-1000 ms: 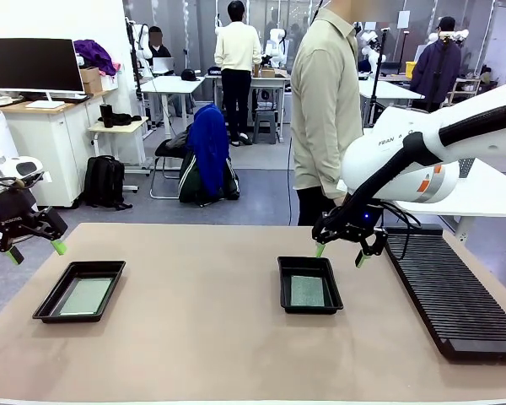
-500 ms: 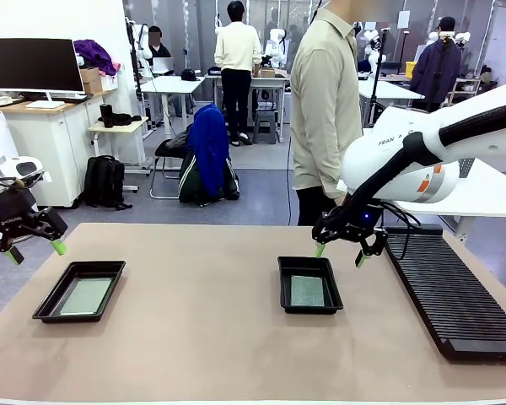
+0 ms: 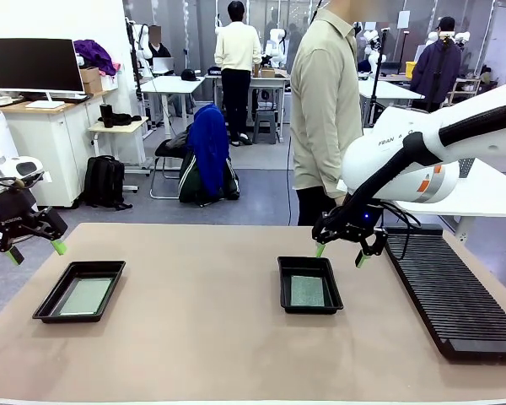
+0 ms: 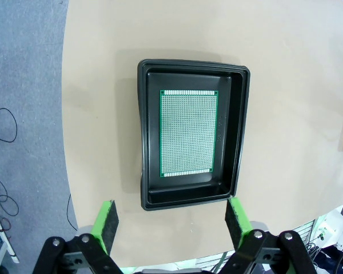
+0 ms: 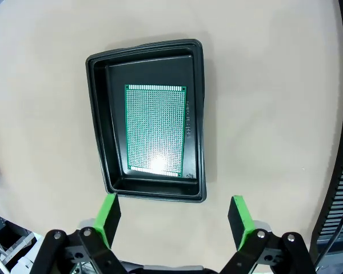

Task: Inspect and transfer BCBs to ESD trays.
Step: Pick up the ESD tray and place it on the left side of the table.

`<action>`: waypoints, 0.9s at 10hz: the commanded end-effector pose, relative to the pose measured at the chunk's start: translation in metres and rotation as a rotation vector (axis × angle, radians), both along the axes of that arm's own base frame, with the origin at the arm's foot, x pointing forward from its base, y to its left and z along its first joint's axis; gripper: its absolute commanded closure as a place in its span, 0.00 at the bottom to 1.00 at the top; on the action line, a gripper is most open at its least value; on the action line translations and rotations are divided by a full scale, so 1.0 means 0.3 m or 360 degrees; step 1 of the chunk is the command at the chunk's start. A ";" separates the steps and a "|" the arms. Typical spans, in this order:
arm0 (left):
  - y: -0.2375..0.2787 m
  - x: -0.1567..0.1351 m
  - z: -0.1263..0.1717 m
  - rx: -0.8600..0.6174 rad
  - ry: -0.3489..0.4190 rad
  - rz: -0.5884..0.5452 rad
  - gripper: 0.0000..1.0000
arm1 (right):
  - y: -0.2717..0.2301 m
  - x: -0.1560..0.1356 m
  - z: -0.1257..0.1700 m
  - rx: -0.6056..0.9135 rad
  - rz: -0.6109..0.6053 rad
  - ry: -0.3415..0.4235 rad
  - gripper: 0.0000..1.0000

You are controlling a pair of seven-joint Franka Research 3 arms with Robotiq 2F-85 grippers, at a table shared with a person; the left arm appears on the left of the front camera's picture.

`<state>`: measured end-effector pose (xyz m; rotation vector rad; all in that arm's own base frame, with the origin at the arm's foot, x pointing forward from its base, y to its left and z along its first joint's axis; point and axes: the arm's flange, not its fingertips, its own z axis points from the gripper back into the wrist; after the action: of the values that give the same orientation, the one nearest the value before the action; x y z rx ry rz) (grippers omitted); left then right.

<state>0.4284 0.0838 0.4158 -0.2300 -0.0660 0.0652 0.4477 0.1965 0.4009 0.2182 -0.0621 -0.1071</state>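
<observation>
Front: both pincers hover open, left pincer [image 3: 35, 251] at 10 o'clock of left tray [image 3: 51, 310], right pincer [image 3: 339, 256] at 1 o'clock of right tray [image 3: 282, 285]
Left wrist: board [image 4: 187, 133] lies in tray at 12, long axis toward pincer
Right wrist: board [image 5: 156, 130] likewise at 12

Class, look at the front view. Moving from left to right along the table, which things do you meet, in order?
Left claw → left ESD tray holding a BCB → right ESD tray holding a BCB → right claw → black ribbed rack.
</observation>
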 end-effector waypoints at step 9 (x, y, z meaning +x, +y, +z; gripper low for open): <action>-0.375 0.010 0.248 0.0079 0.0022 0.0076 0.00 | -0.297 -0.129 0.062 0.0362 -0.0084 -0.0168 0.00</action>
<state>0.4300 -0.0184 0.4871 -0.2051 -0.0803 0.0959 0.4166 0.1196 0.4273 0.4043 -0.1314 -0.1673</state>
